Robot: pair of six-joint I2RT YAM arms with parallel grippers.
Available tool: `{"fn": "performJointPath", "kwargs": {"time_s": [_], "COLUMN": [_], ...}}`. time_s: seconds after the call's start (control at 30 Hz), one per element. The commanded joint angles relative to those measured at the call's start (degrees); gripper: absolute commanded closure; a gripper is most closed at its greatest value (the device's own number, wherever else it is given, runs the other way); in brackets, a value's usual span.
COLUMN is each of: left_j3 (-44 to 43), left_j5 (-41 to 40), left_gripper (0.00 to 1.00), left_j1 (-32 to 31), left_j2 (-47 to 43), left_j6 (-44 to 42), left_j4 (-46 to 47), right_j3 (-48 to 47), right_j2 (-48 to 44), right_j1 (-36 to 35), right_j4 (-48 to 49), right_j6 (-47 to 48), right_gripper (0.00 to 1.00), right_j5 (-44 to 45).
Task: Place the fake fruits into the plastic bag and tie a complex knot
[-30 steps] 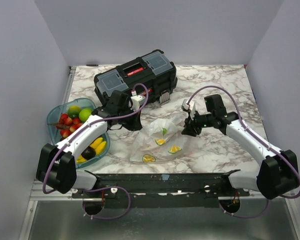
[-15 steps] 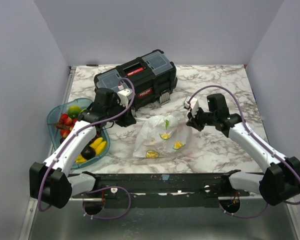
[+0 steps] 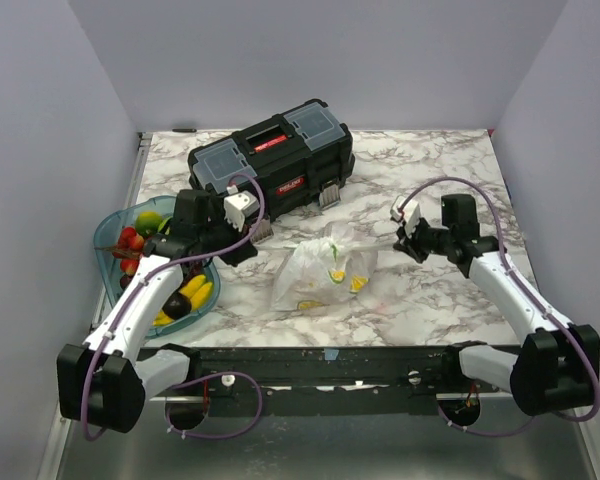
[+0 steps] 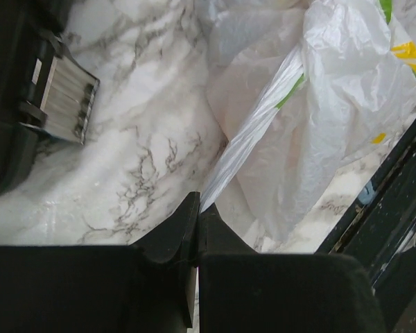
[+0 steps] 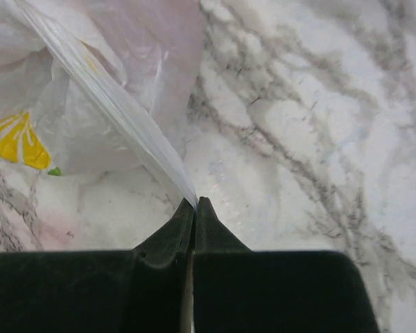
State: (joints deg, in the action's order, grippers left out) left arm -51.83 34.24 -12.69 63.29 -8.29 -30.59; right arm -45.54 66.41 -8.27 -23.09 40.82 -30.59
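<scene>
Two strands of the plastic bag [image 3: 315, 272] are being pinched. The left hand [image 4: 197, 208] is clamping tight on a twisted strand at its left side, and the right hand [image 5: 194, 205] on a taut one at its right. The bag is sitting mid-surface [image 3: 430, 170], in front of the toolbox [image 3: 270, 160]. A few printed citrus slices are showing on it, and fake fruits are lying in the tray [image 3: 102, 245]. Tying seems to be starting with no knot visible, and loading is looking partial.
</scene>
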Motion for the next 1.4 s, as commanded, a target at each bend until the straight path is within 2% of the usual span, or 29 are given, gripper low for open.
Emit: {"fn": "performJointPath", "kwargs": {"time_s": [0.0,0.17,0.37,0.43,0.47,0.5,0.57,0.63,0.7,0.83,1.17,1.2,1.27,1.33,1.37], "left_j3": [6.0,7.1,4.9,4.1,3.7,3.1,1.8,0.8,0.2,-0.4,-2.8,-2.9,-3.0,-2.9,-2.8], "left_j5": [-9.6,-11.1,-7.9,-6.1,-5.4,-5.2,-3.5,-3.1,-3.6,-6.5,-15.0,-15.6,-16.5,-17.3,-17.6], "left_gripper": [1.00,1.00,1.00,1.00,0.99,0.92,0.78,0.62,0.52,0.46,0.49,0.51,0.63,0.78,0.84], "left_j1": [2.6,-3.2,-7.4,-7.5,-7.7,-7.8,-8.1,-9.1,-10.7,-14.5,-20.3,-20.6,-20.6,-20.6,-20.6], "left_j2": [0.2,2.7,4.2,4.3,4.2,4.2,4.3,4.4,4.7,5.8,14.8,15.3,16.2,16.4,16.3], "left_j6": [-9.4,-10.6,-8.1,-7.6,-7.6,-7.7,-8.7,-9.8,-11.8,-15.9,-20.6,-20.6,-20.0,-19.1,-18.9], "left_j4": [-1.8,-1.5,-1.4,-1.5,-1.6,-1.6,-2.7,-3.2,-3.7,-3.6,-1.6,-1.3,-0.5,-0.2,-0.3], "right_j3": [6.7,7.2,-0.7,-2.3,-2.9,-3.1,-3.4,-3.7,-4.4,-5.0,-4.8,-4.7,-4.3,-3.9,-3.8], "right_j2": [2.5,3.1,4.1,4.5,4.6,4.7,4.9,5.7,7.1,8.5,9.0,8.9,8.6,8.3,8.0], "right_j1": [5.6,5.4,5.4,5.4,5.4,5.4,5.3,4.7,3.7,1.5,-3.3,-3.4,-3.5,-3.5,-3.5], "right_j4": [-1.4,-2.6,-12.5,-14.8,-15.5,-15.5,-15.6,-15.9,-16.5,-15.6,-9.9,-9.3,-7.6,-5.7,-5.2], "right_j6": [7.8,7.0,8.7,9.4,10.0,10.1,11.1,12.1,12.9,12.6,9.3,9.0,7.8,6.1,5.4], "right_gripper": [0.99,0.99,0.99,0.81,0.63,0.47,0.35,0.29,0.27,0.29,0.42,0.46,0.58,0.75,0.88], "right_j5": [11.3,7.0,-2.6,-4.8,-5.9,-6.5,-7.7,-8.3,-8.6,-8.9,-5.5,-5.0,-3.8,-2.0,-1.0]}}
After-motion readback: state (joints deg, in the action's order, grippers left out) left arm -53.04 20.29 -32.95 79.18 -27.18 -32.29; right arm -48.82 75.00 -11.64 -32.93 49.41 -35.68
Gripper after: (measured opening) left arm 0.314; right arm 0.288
